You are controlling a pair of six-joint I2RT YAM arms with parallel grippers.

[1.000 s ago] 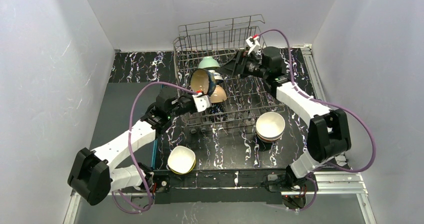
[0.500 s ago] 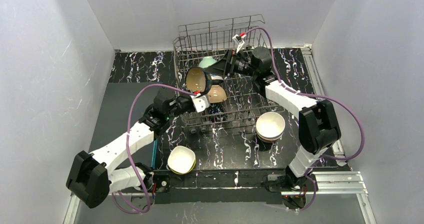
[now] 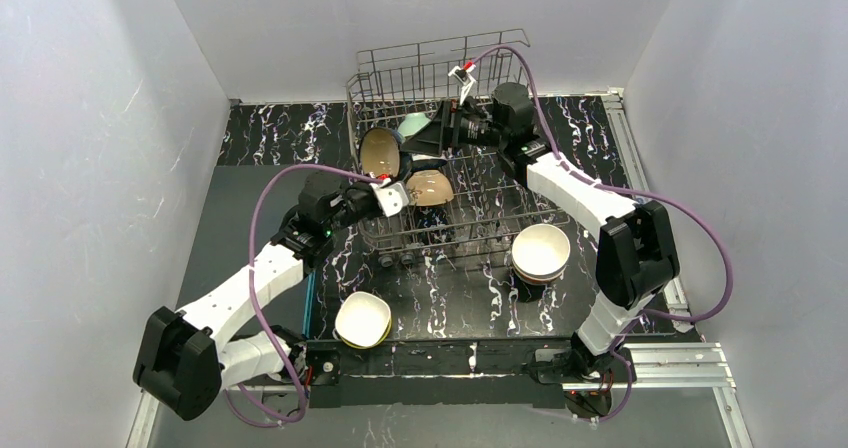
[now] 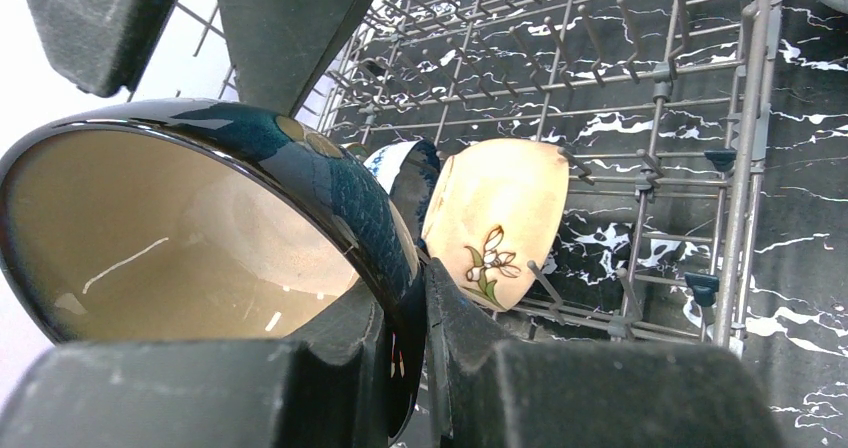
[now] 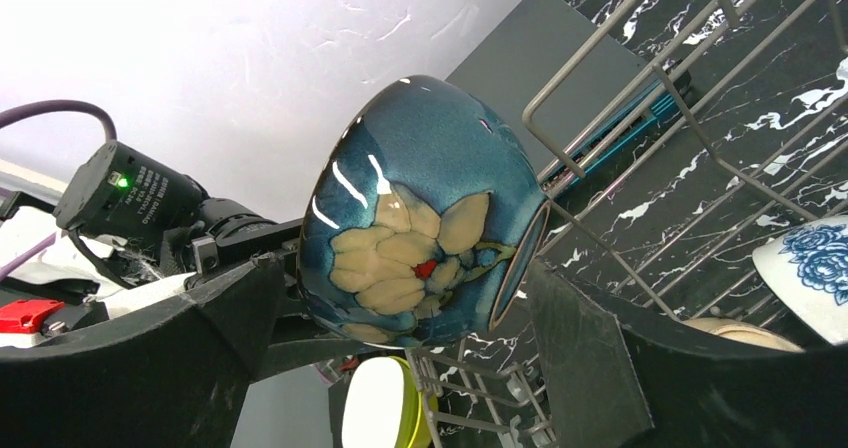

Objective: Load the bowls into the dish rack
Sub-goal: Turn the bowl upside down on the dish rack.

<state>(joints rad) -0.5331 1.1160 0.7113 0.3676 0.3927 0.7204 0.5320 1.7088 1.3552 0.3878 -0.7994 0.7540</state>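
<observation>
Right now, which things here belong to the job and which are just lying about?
Job: rack, blue bowl in left gripper, tan bowl, patterned bowl, mint bowl, yellow-rimmed bowl, bowl stack.
Lying about: purple cables, blue bar, metal rail.

We are carrying the teal-blue bowl (image 3: 380, 152) in our left gripper (image 3: 388, 180) further toward the dish rack's (image 3: 470, 230) left wall, while our right gripper (image 3: 418, 144) is sweeping leftward across the rack, nearing that bowl.
</observation>
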